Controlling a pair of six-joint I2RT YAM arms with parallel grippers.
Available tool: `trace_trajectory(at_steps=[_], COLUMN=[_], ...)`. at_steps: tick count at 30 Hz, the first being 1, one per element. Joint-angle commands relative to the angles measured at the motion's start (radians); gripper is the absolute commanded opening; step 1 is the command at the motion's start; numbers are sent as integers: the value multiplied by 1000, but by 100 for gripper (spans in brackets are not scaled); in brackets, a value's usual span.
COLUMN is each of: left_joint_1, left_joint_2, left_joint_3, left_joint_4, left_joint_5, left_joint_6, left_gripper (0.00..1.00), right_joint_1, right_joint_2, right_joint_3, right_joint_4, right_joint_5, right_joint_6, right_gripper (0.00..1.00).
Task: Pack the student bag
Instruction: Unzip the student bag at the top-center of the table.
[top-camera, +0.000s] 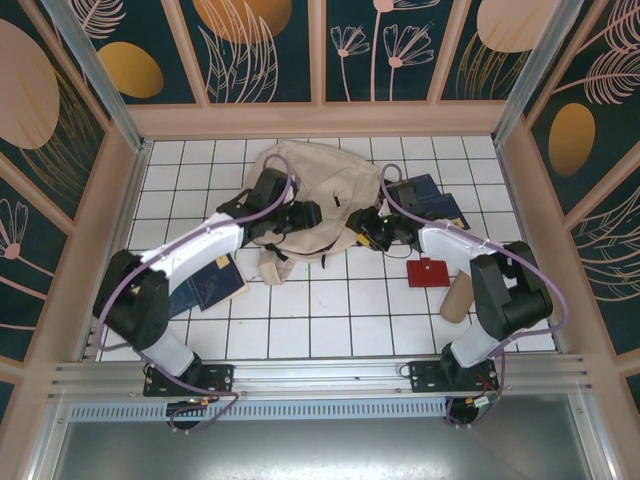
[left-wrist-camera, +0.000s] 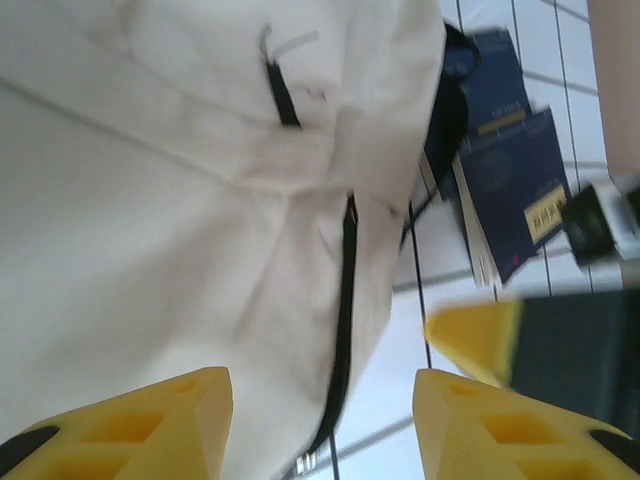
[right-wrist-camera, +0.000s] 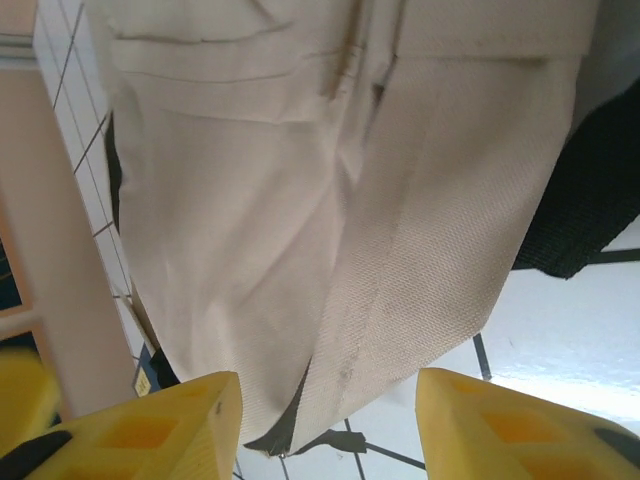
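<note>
The left pincer and right pincer gape, gripping nothing. The student bag lies just ahead of each, with counter tiles right of both.

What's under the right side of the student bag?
Navy books stick out past the student bag's right edge; anything further underneath is hidden by the canvas.

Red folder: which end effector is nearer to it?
Right. The right end effector sits at the bag's right edge, close to the folder; the left end effector is over the bag's middle, farther off.
</note>
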Motion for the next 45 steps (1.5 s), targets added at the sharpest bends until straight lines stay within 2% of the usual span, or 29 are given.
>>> trace_trajectory(at_steps=[1,3,7,9,14,18,22,33,42,45], left_joint_1=[-70,-95,-140,-153,-162,-160,-160,-160,-160,-160], left_joint_2=[-94,-135,-144,-114,-47,10,41,115,146,160], left_joint_3=[-144,-230,-343,-367,-426,-415,-440,-453,-476,-482], left_joint_4=[-27,42,237,292,474,535,612,759,893,926], left_joint_5=[29,68,121,117,16,-51,-100,-86,-92,-82], left_joint_6=[-19,-44,-84,-90,-38,20,22,32,125,163], left_gripper=[50,51,51,49,43,43,42,41,40,43], right_joint_1=[20,22,27,30,31,30,28,27,26,25], right_joint_2=[22,28,39,40,33,32,32,78,122,136], right_joint_3=[1,-12,-28,-32,-53,-60,-72,-81,-88,-85], right_joint_4=[36,48,73,80,105,109,119,176,244,275], right_joint_5=[-24,-29,-49,-61,-87,-111,-114,-135,-140,-149], right_joint_6=[85,102,122,129,150,161,176,213,257,279], right_gripper=[48,48,57,59,60,59,60,59,56,55])
